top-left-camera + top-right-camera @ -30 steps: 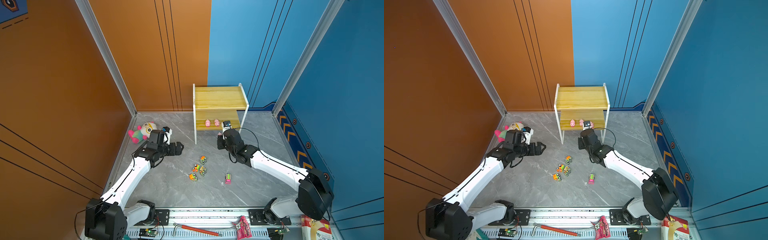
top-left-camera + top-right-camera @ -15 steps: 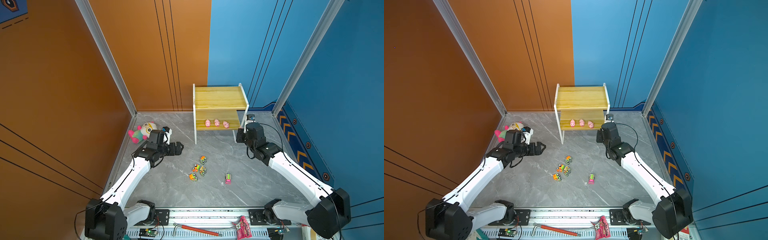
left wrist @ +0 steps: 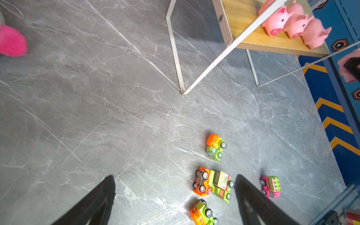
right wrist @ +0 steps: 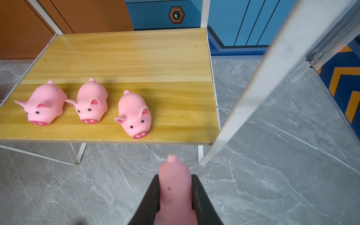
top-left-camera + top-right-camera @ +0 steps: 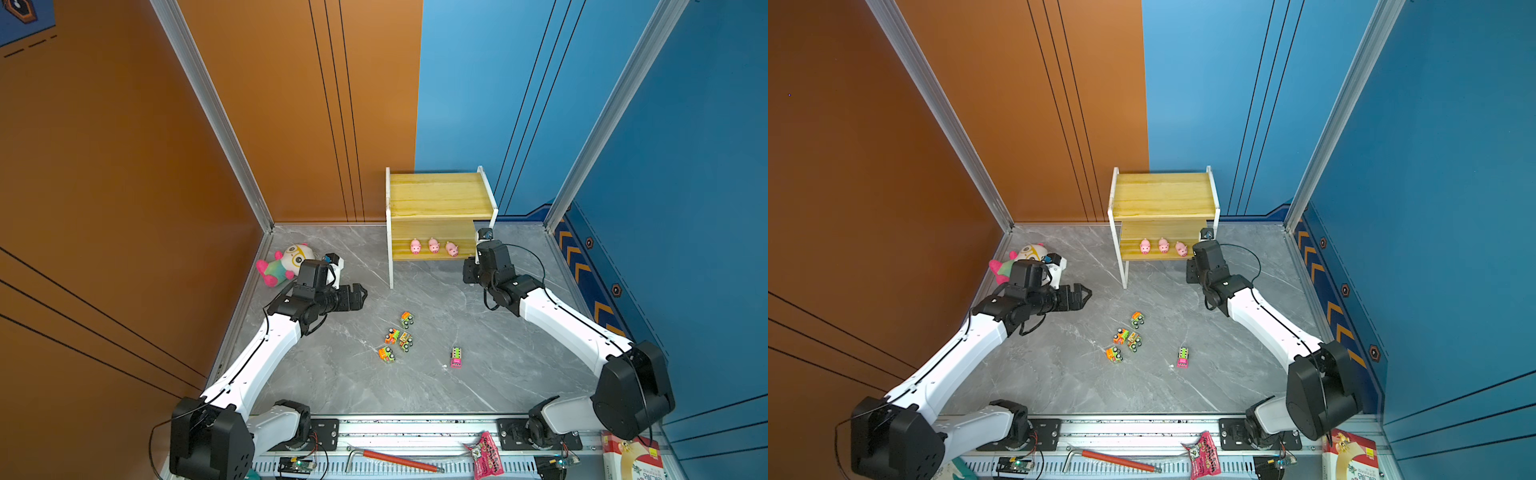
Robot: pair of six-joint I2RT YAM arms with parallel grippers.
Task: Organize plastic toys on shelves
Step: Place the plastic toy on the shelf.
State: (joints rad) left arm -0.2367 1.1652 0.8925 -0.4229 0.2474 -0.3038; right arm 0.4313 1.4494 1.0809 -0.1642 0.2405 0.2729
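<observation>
The right arm extends from the lower right of both top views to just right of centre, elbow bent. Its right gripper (image 4: 175, 183) faces the shelves (image 5: 440, 195) at the right end of the lower board (image 4: 120, 58). The jaws are clamped on a pink pig (image 4: 173, 202), tail toward the board; its head is cut off by the frame edge, and in the top views the wrist hides it. On that board stand three pigs (image 5: 433, 246) in a row. The left arm stretches from the lower left, forearm nearly level, with the left gripper (image 5: 360, 296) spread wide and empty left of centre. Below centre, five trucks (image 5: 405, 341) lie on the floor (image 5: 332, 374). The left wrist partly covers the plush doll (image 5: 286, 259).
</observation>
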